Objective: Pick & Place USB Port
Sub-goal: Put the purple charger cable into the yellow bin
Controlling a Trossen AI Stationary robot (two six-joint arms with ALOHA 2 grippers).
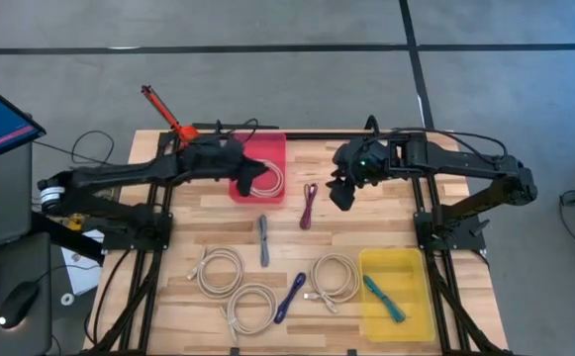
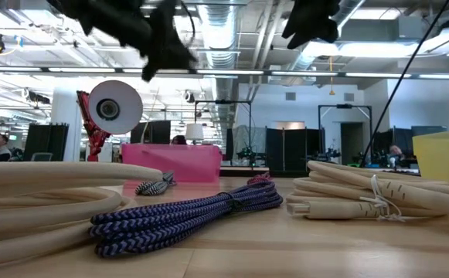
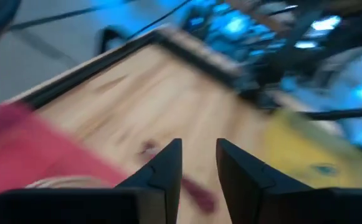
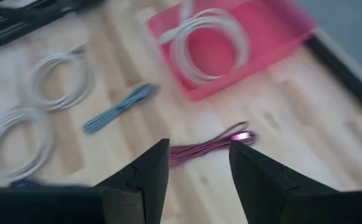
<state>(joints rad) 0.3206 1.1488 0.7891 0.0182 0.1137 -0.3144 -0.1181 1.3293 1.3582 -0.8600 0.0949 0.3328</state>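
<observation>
High view: left pincer (image 1: 239, 178) hangs over the red bin (image 1: 267, 148), a white cable coil (image 1: 264, 179) lying in that bin; right pincer (image 1: 340, 192) just right of the maroon cable (image 1: 308, 206), which lies on the desk (image 1: 386, 227) right of the bin.

Left wrist: jaws apart w/ a narrow gap, nothing between.

Right wrist: jaws spread, empty, maroon cable (image 4: 209, 145) just beyond them.

Judgement: drop-off looks done; next, right arm must descend and straddle that cable.

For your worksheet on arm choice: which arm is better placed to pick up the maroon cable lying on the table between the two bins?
The right arm. Its open right gripper hangs just right of the maroon cable, while the left gripper is over the pink bin.
</observation>
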